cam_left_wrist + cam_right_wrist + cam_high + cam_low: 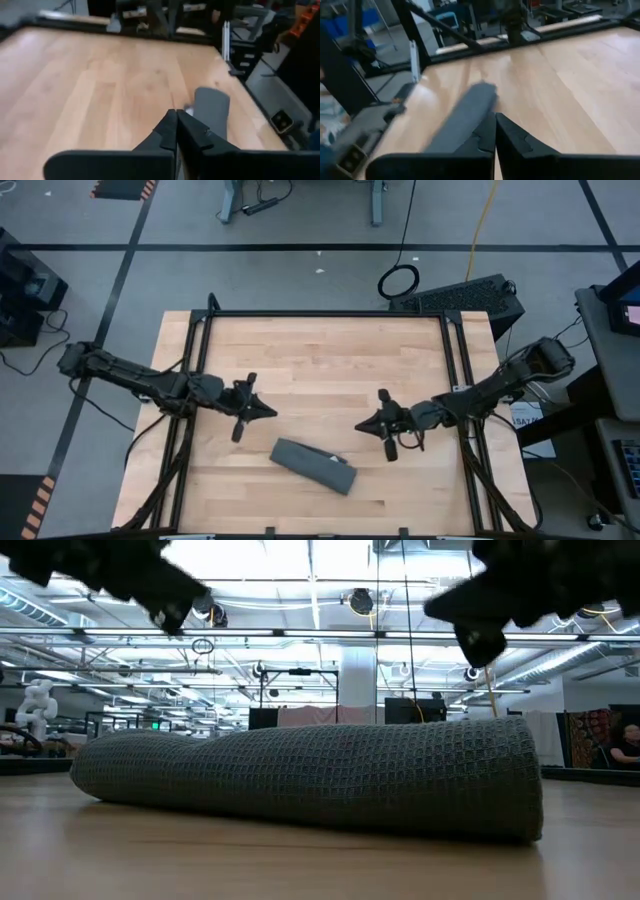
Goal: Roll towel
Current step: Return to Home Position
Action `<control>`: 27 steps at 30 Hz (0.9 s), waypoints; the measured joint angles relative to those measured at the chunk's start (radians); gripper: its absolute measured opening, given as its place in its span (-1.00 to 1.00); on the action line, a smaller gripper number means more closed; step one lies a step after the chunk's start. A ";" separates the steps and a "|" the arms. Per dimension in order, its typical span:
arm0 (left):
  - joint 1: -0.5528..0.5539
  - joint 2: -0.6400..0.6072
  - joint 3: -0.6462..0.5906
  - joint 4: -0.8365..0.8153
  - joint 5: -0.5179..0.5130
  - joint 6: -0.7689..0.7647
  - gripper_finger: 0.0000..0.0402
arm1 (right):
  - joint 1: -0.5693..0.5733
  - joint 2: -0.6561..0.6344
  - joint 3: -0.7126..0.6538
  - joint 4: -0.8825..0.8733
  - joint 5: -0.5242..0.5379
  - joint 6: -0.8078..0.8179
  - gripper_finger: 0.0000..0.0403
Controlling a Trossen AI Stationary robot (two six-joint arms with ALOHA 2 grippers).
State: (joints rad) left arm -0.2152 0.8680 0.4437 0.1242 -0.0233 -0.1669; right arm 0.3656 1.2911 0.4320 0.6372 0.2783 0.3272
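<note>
The dark grey towel (314,465) lies rolled into a long roll on the table near its front edge, slanting from left to right. It also shows in the low view (310,778), in the left wrist view (212,111) and in the right wrist view (462,120). My left gripper (270,410) is shut and empty above the table, up and left of the roll. My right gripper (360,425) is shut and empty, up and right of the roll. Both hang clear above the roll in the low view.
The black frame rails (325,314) run along the table's far edge and down both sides. Bare wood (320,370) lies between the grippers and the far edge. A keyboard (465,295) sits beyond the table's near right corner.
</note>
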 joint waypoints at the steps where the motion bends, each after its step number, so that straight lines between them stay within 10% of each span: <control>1: 0.005 -0.002 -0.021 0.009 0.008 -0.009 -0.95 | 0.000 -0.008 -0.034 0.029 0.001 -0.002 -1.00; 18: 0.099 -0.003 -0.409 0.519 0.038 0.070 -0.99 | -0.070 -0.012 -0.333 0.319 0.139 -0.067 -1.00; 27: 0.098 -0.003 -0.437 0.512 0.033 0.123 -0.99 | -0.068 -0.011 -0.421 0.444 0.135 -0.097 -1.00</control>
State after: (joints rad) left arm -0.1177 0.8653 0.0068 0.6360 0.0097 -0.0434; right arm 0.2972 1.2800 0.0105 1.0809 0.4133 0.2297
